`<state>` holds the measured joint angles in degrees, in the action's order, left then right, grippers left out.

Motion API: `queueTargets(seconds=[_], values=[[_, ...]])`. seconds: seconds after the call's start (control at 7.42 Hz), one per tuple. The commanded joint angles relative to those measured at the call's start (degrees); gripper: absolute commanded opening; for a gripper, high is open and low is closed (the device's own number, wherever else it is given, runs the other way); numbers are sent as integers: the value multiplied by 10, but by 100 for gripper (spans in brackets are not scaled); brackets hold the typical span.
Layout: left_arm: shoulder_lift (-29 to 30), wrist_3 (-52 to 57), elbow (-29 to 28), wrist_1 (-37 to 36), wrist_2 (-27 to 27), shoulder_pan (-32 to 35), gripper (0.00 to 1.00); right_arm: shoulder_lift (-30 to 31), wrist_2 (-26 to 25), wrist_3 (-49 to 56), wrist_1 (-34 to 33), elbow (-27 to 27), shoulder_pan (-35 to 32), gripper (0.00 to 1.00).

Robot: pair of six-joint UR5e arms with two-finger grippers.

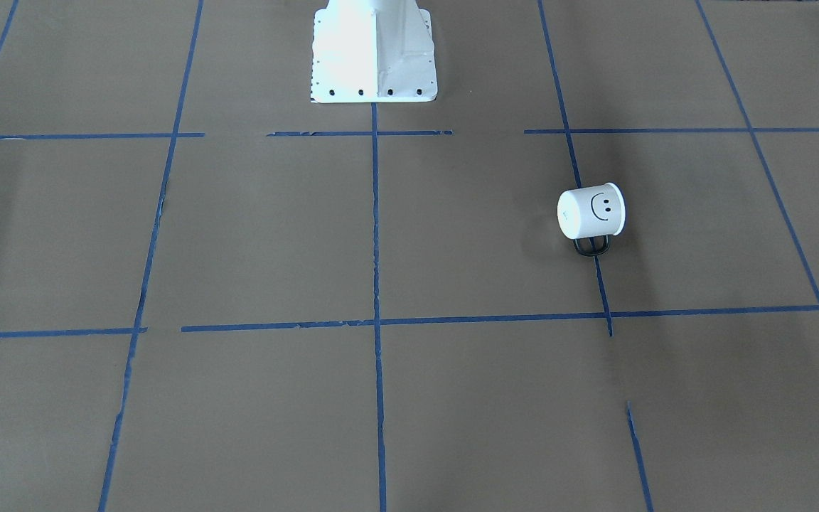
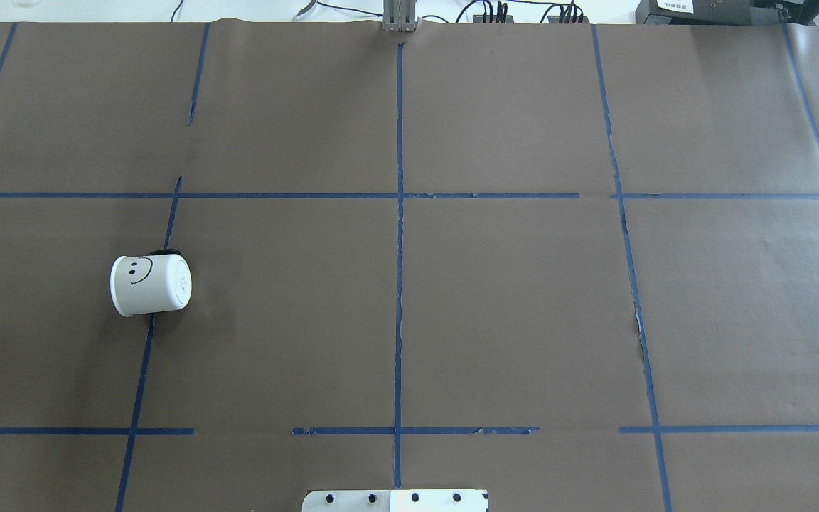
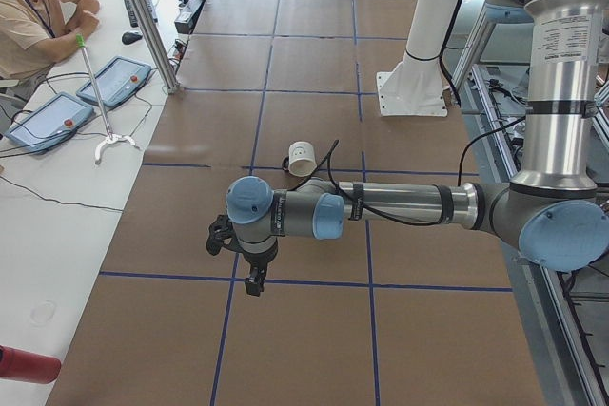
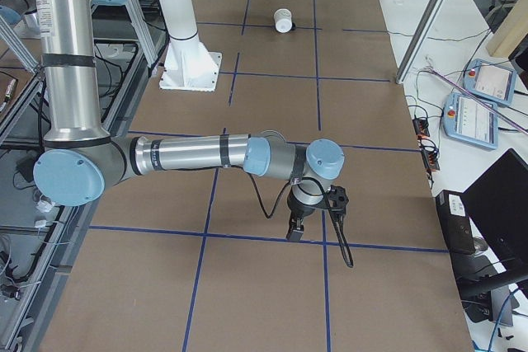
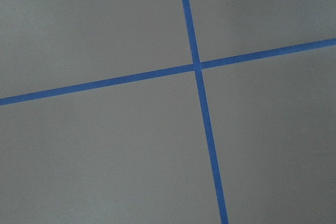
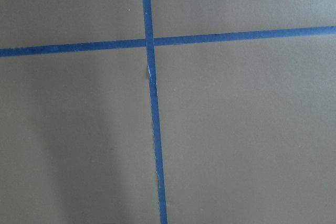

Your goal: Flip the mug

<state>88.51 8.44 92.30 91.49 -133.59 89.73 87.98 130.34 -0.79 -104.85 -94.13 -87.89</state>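
The mug [image 2: 150,284] is white with a black smiley face and lies on its side on the brown paper, on the robot's left half. Its base points toward the table's middle and its black handle [image 1: 591,245] points away from the robot. It also shows in the front view [image 1: 591,211] and small in the side views [image 3: 302,157] [image 4: 283,20]. My left gripper [image 3: 252,282] hangs pointing down, nearer the table's left end than the mug. My right gripper [image 4: 294,232] hangs pointing down near the table's right end. I cannot tell whether either is open or shut. Both wrist views show only paper and tape.
Blue tape lines [image 2: 399,235] grid the brown paper. The robot's white pedestal [image 1: 374,53] stands at the table's robot-side edge. An operator [image 3: 38,7] sits by teach pendants [image 3: 114,78] beyond the table's far side. The same pendants [image 4: 487,80] show in the right view.
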Motion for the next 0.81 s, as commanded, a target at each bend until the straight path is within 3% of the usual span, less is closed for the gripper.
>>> queueTargets(seconds=[0.0,0.13,0.27,0.4,0.54,0.67], values=[[1,1,5,1,0,0,100,0,0,0,0,0,0,100],[10,-1,3,22,0,-3,100,0,0,0,0,1,0,100],[10,2,21,100,-11,-3,100,0,0,0,0,0,0,100],[10,-50,24,152,-94,-12,100,0,0,0,0,0,0,100],[9,-164,44,174,-108,-51,100,0,0,0,0,0,0,100],[3,-278,50,240,-23,-93,100,0,0,0,0,0,0,100]])
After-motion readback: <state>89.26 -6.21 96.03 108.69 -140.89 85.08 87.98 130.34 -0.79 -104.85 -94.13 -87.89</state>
